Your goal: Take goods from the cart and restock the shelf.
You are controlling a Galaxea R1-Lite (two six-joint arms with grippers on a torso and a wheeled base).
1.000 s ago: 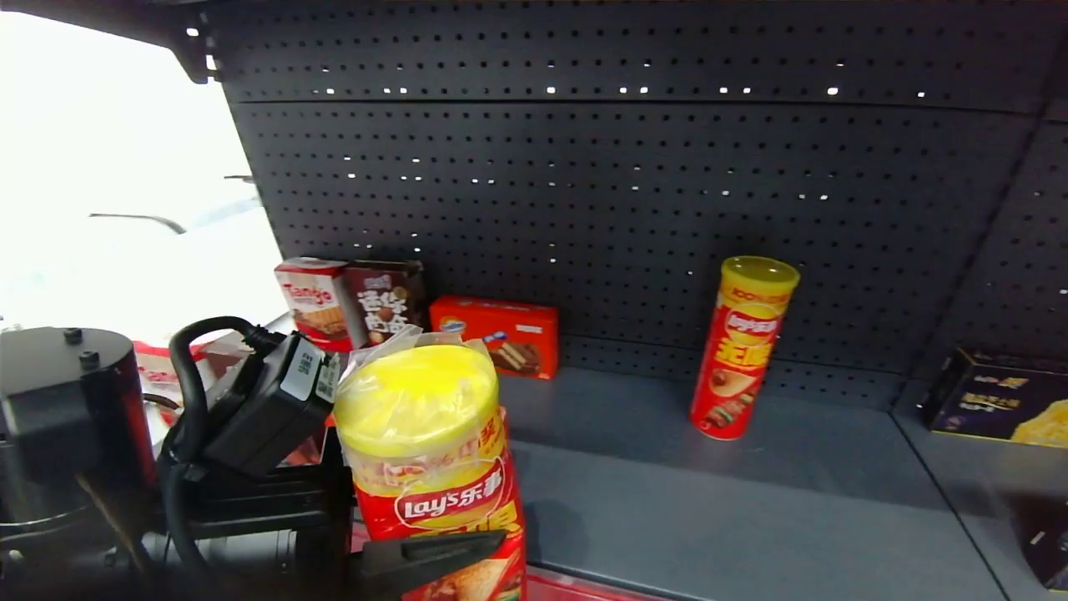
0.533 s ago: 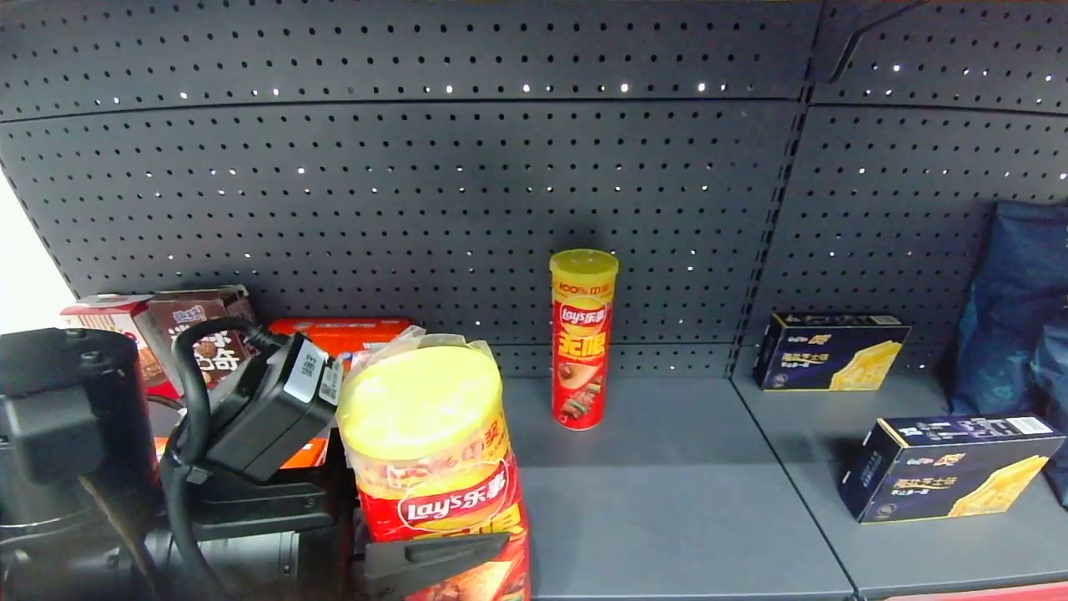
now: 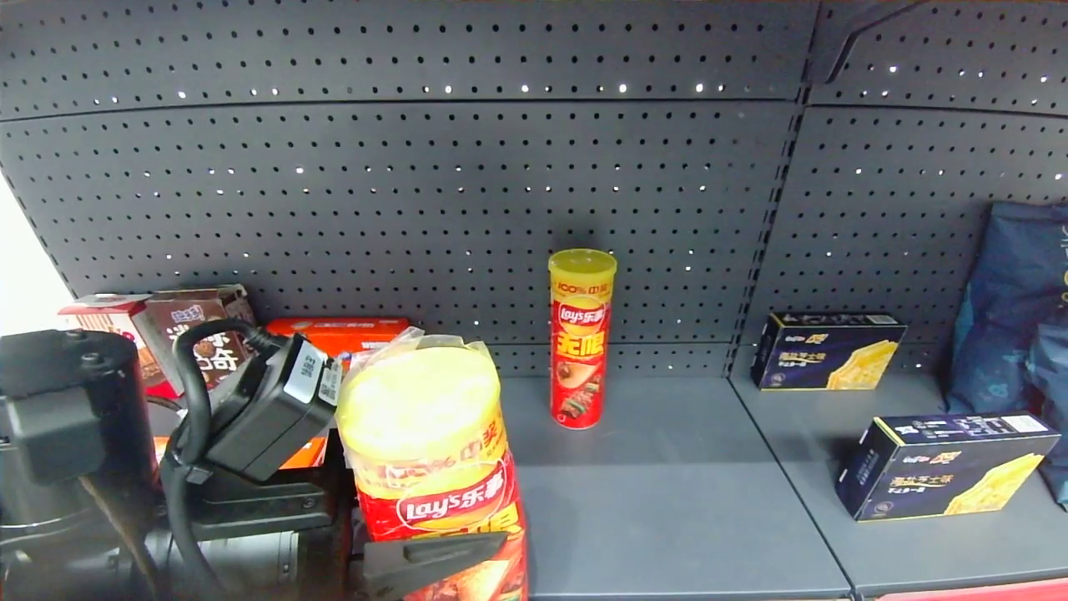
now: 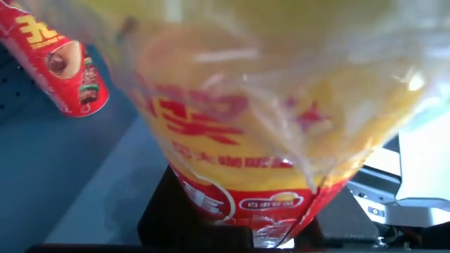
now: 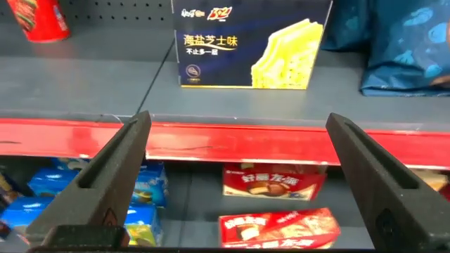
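Note:
My left gripper (image 3: 417, 542) is shut on a plastic-wrapped pack of red chip cans with a yellow lid (image 3: 430, 451), held upright at the shelf's front left. One dark finger (image 3: 430, 558) crosses the pack's lower front. In the left wrist view the pack (image 4: 260, 140) is right up against the camera. A single red chip can (image 3: 581, 338) stands upright at the back of the grey shelf board (image 3: 667, 501), also seen in the left wrist view (image 4: 63, 63). My right gripper (image 5: 239, 183) is open and empty, level with the red shelf edge (image 5: 239, 144).
Snack boxes (image 3: 200, 334) and an orange box (image 3: 342, 330) sit at the back left. Two navy boxes (image 3: 826, 351) (image 3: 943, 467) and blue bags (image 3: 1014, 309) fill the right bay. Bare board lies between the can and the navy boxes. Red boxes (image 5: 274, 183) sit on the shelf below.
The head view has swung right, bringing the right bay into sight; that is camera motion. The pack stays in my left gripper in the same place relative to me.

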